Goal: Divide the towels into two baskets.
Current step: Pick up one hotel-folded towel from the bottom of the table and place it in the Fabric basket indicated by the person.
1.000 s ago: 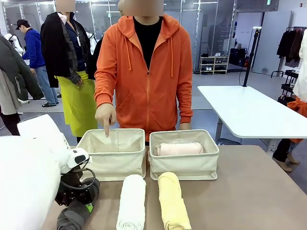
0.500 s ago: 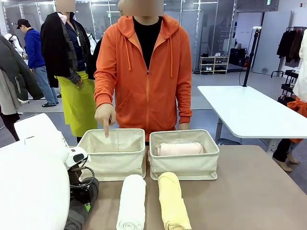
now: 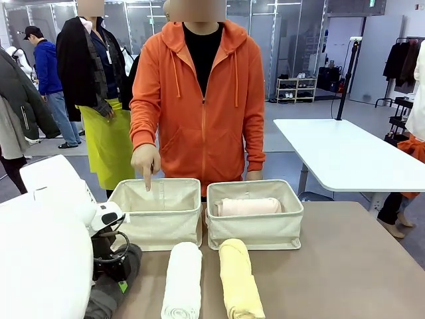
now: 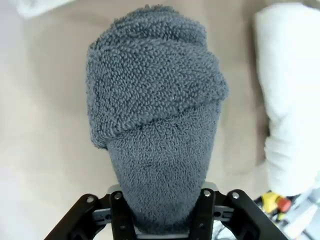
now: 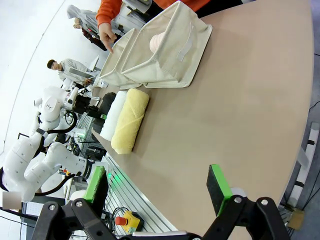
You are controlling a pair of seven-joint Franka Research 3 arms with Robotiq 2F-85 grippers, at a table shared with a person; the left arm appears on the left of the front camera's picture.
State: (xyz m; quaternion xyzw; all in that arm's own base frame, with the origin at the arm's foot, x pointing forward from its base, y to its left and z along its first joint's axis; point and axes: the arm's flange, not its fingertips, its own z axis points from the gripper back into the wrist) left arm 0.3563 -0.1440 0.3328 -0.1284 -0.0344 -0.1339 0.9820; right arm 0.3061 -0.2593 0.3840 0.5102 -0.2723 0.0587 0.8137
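Observation:
My left gripper [image 3: 117,274] is shut on the dark grey towel [image 3: 105,298] at the table's near left. In the left wrist view the grey towel [image 4: 155,115] rises from between the left gripper's [image 4: 162,220] black fingers [image 4: 120,217]. To its right the white towel [image 3: 180,279] and the pale yellow towel [image 3: 239,282] lie side by side. The pale pink towel [image 3: 249,207] lies in the right basket [image 3: 255,231]. The person's hand [image 3: 146,163] points a finger down into the left basket [image 3: 159,226]. My right gripper [image 5: 157,185] hangs open over the table's right side.
The person in an orange hoodie [image 3: 199,100] stands at the far edge behind the baskets. The tan table [image 3: 345,266] is bare on its right half. A white table [image 3: 345,156] stands behind at the right. Other people stand at the back left.
My left arm has shifted slightly to the right with the grey towel, and the towel's far end now shows higher beside the gripper. The person's pointing hand has stayed put.

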